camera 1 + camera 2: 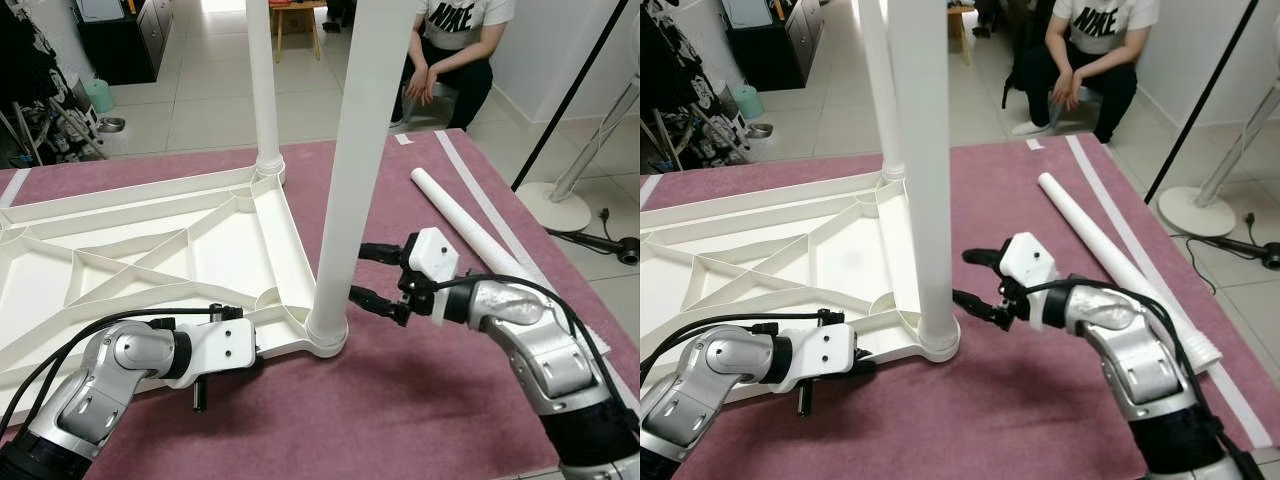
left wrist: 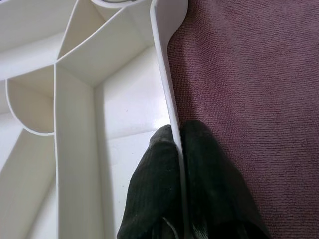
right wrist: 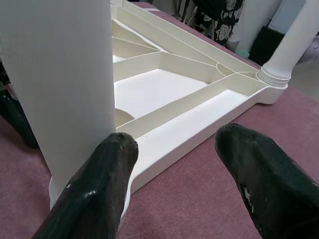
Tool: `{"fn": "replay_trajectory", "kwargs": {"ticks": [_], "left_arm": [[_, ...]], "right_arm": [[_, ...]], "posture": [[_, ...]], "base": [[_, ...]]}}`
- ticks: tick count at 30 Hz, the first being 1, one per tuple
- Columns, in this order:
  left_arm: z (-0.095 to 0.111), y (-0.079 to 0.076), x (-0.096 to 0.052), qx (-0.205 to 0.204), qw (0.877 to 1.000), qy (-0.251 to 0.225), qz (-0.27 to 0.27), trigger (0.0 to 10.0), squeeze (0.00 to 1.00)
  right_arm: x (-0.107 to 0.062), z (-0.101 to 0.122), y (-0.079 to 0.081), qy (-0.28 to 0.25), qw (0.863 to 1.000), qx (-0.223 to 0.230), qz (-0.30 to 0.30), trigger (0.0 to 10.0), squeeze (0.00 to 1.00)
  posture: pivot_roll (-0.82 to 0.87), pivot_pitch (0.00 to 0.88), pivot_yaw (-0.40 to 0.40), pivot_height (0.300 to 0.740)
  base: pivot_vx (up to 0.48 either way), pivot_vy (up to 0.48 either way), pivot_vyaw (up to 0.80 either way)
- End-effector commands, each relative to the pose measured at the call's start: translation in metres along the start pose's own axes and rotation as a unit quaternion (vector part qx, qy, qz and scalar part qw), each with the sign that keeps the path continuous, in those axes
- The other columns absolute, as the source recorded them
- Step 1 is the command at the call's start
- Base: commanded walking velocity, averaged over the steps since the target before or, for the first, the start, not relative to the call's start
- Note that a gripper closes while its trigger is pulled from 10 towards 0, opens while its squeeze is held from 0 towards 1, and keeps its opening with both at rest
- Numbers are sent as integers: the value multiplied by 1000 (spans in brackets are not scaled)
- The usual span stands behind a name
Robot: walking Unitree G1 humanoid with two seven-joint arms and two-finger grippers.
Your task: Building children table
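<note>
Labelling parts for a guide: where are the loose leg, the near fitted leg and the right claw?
loose leg point(image 1: 470, 228), left eye view, mid-tube.
near fitted leg point(image 1: 345, 200), left eye view, shaft.
right claw point(image 1: 372, 272), left eye view, between fingertips.

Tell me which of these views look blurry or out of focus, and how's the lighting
Left and right eye views: evenly lit, sharp, no glare. Left wrist view: the left tool is soft and dark up close, the tabletop rim sharp. Right wrist view: the near leg and black fingers are blurred.

Maroon carpet point(image 1: 420, 400), pale tiled floor point(image 1: 200, 110), dark cabinet point(image 1: 135, 40), seated person point(image 1: 450, 50), white fan base point(image 1: 553, 205)
</note>
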State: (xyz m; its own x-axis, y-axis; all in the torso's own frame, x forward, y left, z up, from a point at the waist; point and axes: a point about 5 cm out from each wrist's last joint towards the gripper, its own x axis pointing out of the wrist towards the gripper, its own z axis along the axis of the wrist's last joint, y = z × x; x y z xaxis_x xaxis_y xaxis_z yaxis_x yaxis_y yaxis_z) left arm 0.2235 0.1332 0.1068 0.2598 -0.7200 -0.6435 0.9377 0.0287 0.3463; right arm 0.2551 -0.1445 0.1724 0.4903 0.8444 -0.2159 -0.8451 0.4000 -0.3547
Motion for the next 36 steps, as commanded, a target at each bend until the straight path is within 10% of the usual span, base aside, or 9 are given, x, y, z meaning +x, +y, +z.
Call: {"fn": "replay_trajectory", "kwargs": {"ticks": [1,12,25,36], "left_arm": [[-9,6,10,22,996,43,76,10000,0],[-5,11,13,31,996,31,71,10000,0],[-3,12,9,25,997,21,73,10000,0],[-1,11,4,17,997,12,72,10000,0]], "right_arm": [[12,-6,30,4,994,6,108,10000,0],[-23,-20,37,90,981,-17,173,10000,0],[7,-4,-3,31,993,-49,106,10000,0],[25,10,-14,-45,988,30,141,10000,0]], "posture": [[45,0,36,740],[26,0,66,740],[56,0,58,740],[75,0,60,740]], "base": [[0,0,0],[0,0,0],[0,0,0],[0,0,0]]}}
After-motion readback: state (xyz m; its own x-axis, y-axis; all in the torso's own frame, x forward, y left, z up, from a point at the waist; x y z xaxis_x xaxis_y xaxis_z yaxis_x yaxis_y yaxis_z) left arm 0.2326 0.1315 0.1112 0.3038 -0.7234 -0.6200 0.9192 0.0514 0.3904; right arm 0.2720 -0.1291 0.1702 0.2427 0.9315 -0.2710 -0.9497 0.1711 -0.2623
